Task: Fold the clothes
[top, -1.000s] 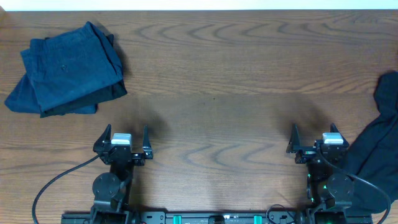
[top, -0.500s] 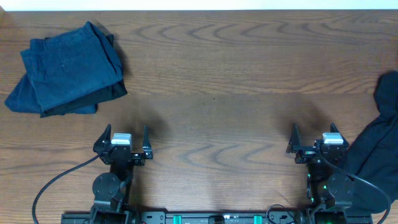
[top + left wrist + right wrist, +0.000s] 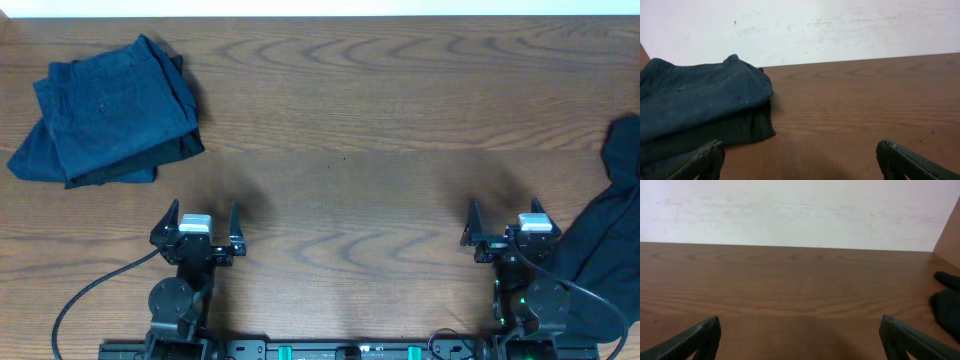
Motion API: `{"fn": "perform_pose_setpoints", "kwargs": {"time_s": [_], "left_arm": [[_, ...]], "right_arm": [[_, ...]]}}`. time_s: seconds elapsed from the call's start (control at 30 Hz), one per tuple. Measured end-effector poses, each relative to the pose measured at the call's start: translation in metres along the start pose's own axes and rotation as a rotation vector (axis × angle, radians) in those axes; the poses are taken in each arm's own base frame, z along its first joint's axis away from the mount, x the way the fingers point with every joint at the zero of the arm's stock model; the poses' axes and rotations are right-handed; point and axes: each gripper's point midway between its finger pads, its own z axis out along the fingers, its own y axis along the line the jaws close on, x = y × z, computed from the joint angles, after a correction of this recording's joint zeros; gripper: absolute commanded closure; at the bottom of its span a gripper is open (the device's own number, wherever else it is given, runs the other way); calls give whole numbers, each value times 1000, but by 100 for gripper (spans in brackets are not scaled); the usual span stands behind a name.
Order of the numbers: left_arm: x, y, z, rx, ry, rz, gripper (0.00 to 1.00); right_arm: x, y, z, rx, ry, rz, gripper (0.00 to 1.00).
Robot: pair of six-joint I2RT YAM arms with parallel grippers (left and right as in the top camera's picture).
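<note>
Brown wood-grain surface (image 3: pixel 380 120) runs back to a scuffed white wall (image 3: pixel 840 30). Folded dark blue clothes (image 3: pixel 105 110) lie upper left and a black garment (image 3: pixel 610 230) sprawls at the right edge. Along the bottom, the left pincer (image 3: pixel 203 210) and right pincer (image 3: pixel 505 208) both gape, empty.

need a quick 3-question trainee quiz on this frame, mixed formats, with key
1. True or false: the left gripper touches the blue clothes.
2. Where does the black garment lie? A) centre B) the robot's far right C) on the blue clothes
3. Fill in: the right gripper has its jaws ___.
Key: 1 false, the left gripper and the blue clothes are apart; 2 B; 3 open.
</note>
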Motion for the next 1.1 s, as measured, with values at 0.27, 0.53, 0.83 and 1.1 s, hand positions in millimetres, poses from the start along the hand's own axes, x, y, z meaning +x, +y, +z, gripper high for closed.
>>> {"fn": "perform_pose_setpoints", "kwargs": {"time_s": [0.27,0.53,0.83,1.1], "left_arm": [[0,0,0,0,0,0,2],[2,0,1,1,9,-90,2],[24,-2,4,-3,131,-159,2],[-3,-1,4,-13,288,-158,2]], "right_arm": [[0,1,0,-4,0,6,1],[1,1,0,-4,4,98,1],[27,-4,4,33,130,163,1],[30,-16,3,124,323,190,1]]}}
